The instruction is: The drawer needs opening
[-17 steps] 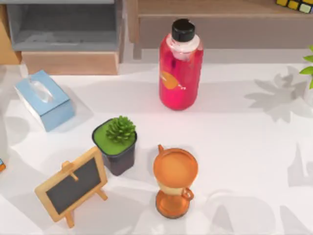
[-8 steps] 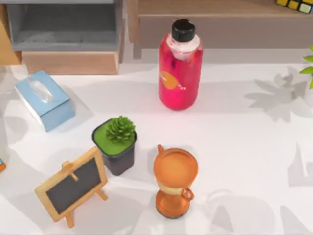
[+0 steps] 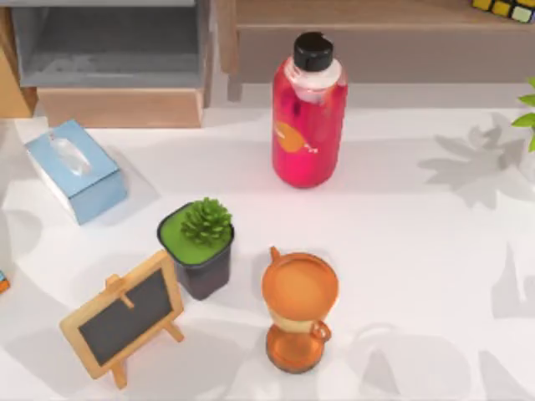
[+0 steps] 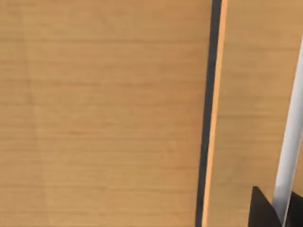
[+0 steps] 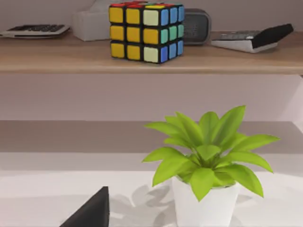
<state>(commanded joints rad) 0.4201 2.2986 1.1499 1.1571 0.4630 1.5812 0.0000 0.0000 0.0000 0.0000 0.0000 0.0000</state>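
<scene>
1. The wooden drawer sits at the far left corner of the white worktop (image 3: 401, 251). From above the grey cavity beside it is a fixed open compartment, and I judge the drawer itself barely open at most. What remains is most of the pull by the handle and letting go.

2. The left wrist view looks straight at a pale wood-grain panel (image 4: 104, 113) with a dark vertical seam (image 4: 208, 113); a dark finger tip (image 4: 262, 210) shows at the edge beside a pale bar. The left fingers seem right up against the cabinet, but I cannot tell how wide they stand or whether they hold anything.

3. The right arm looks parked: a dark finger edge (image 5: 92, 213) shows, with a leafy green plant in a white pot (image 5: 208, 175) ahead of it and a colourful puzzle cube (image 5: 144, 30) on the wooden shelf (image 5: 57, 59) beyond. I cannot tell its spread either.

4. Writing: the red bottle with a black cap (image 3: 308, 117) carries an orange label patch with small white marks, unreadable. The small wooden-framed chalkboard (image 3: 125, 316) is blank.
</scene>
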